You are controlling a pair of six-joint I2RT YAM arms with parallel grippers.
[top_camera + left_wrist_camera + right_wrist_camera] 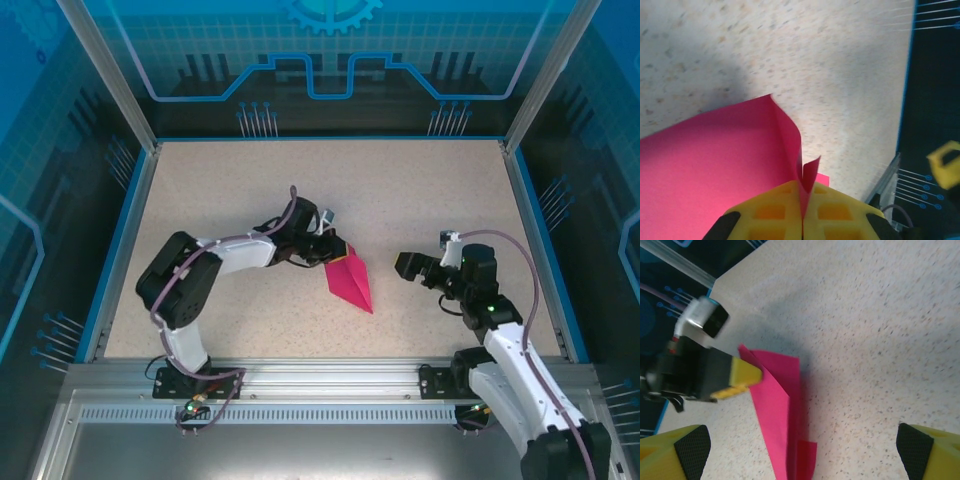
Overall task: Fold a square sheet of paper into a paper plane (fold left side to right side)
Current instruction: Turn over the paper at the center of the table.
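Frankly, on that speckled table [420, 190] I'd worry that the square sheet of paper [352, 282], lying near the middle as a narrow pointed wedge, skids or springs its crease open if tugged. The cause would be that the left gripper [333, 250] is pressed together on its raised wide end while the right gripper [404, 266] hangs spread wide off to the right, pinning nothing. Its long axis slants from far-left to near-right, sharp tip aimed at the near edge.
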